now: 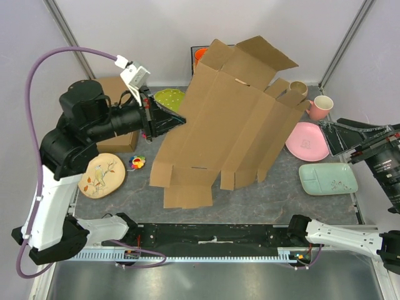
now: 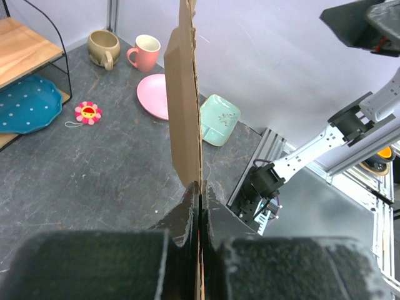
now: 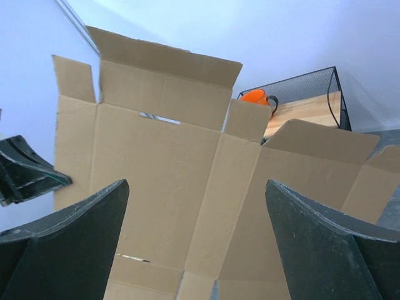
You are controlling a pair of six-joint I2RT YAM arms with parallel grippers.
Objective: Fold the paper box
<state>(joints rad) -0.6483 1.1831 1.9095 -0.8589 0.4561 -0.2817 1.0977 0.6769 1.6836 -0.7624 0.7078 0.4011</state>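
**Box sheet held up, folding barely begun**

The box (image 1: 228,128) is an open die-cut sheet, tilted up over the middle of the tabletop (image 1: 281,203). Its lower flaps hang in the air above the surface and its upper flaps lean toward the back wall. The left hand (image 2: 200,190) is pinched tight on the sheet's left edge, and the cardboard runs straight up from between its fingers. The right hand (image 1: 331,137) hangs at the right side with its jaws spread wide, holding nothing. It is well apart from the box and faces its broad side.

Very little of the task looks done. The panels lie almost in one plane, the creases show only as lines, and no wall, tab or lid is set. A few flaps at the top and right bend slightly, but none is tucked in. Nearly everything is left: raising the side walls, tucking the tabs and closing the lid.
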